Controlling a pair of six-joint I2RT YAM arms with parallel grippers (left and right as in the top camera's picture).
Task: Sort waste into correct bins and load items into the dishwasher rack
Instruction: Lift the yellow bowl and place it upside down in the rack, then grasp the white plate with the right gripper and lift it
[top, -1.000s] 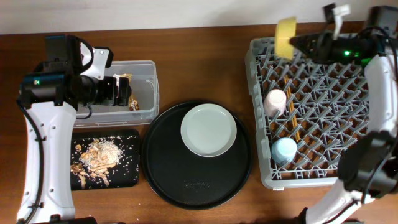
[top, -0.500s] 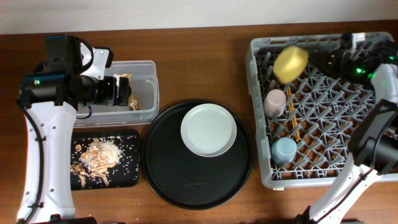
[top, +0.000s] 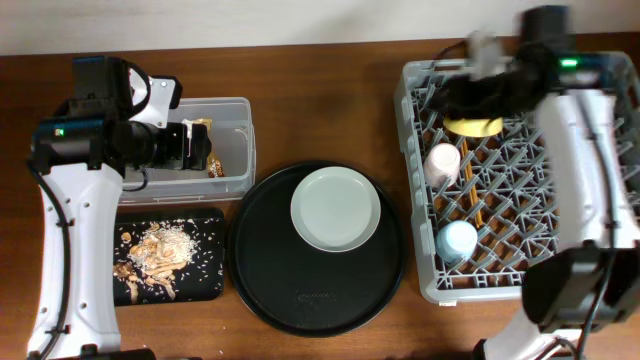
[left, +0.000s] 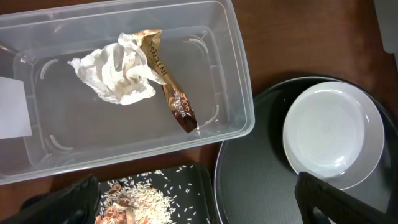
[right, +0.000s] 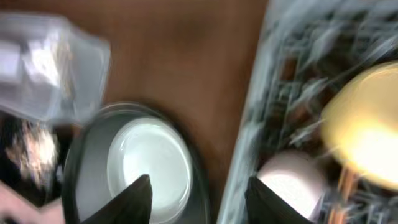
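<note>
Above the rack's far edge, the right gripper (right: 199, 202) hangs spread and empty, its view smeared by motion. A second ago it carried the yellow bowl (top: 473, 125), which now lies among the pegs of the dishwasher rack (top: 412, 200), just beyond the pink cup (top: 441, 163). The left gripper (left: 199, 208) is likewise spread and empty over the clear tub (left: 239, 93). Only the grey-green plate (top: 335, 208), on the round black tray (top: 262, 280), seems left to load

Yellow bowl (top: 475, 126): let go, now laid in the dishwasher rack (top: 520, 288), just right of the claw.
Right claw (right: 199, 180): swung leftward, emptied.
</note>
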